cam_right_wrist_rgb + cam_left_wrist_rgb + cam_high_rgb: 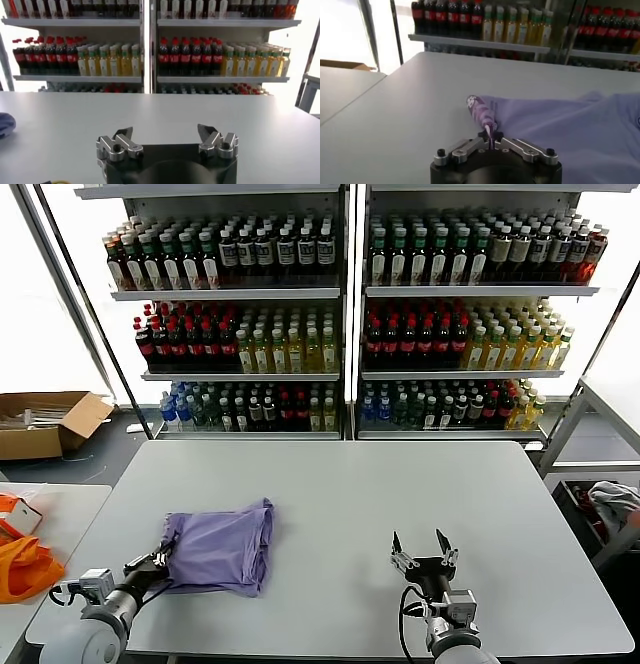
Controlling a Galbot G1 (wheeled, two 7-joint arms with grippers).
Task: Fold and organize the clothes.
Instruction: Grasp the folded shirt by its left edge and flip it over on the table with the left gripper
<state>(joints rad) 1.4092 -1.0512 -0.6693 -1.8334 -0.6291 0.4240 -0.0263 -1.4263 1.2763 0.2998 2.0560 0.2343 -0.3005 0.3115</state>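
A lavender T-shirt (225, 546) lies partly folded on the left half of the grey table (350, 484). My left gripper (160, 562) sits at the shirt's left edge, shut on a pinched, twisted bit of the fabric (482, 114). In the left wrist view the gripper (490, 142) has its jaws pressed together around that fold, and the rest of the shirt (570, 130) spreads away over the table. My right gripper (421, 551) hovers near the table's front edge, right of centre, open and empty. In the right wrist view the right gripper (165, 132) holds nothing between its wide-set fingers.
Shelves of bottles (340, 314) stand behind the table. An orange bag (25, 566) lies on a side table at the left, with a cardboard box (45, 422) on the floor beyond. A bin with cloth (610, 504) stands at the right.
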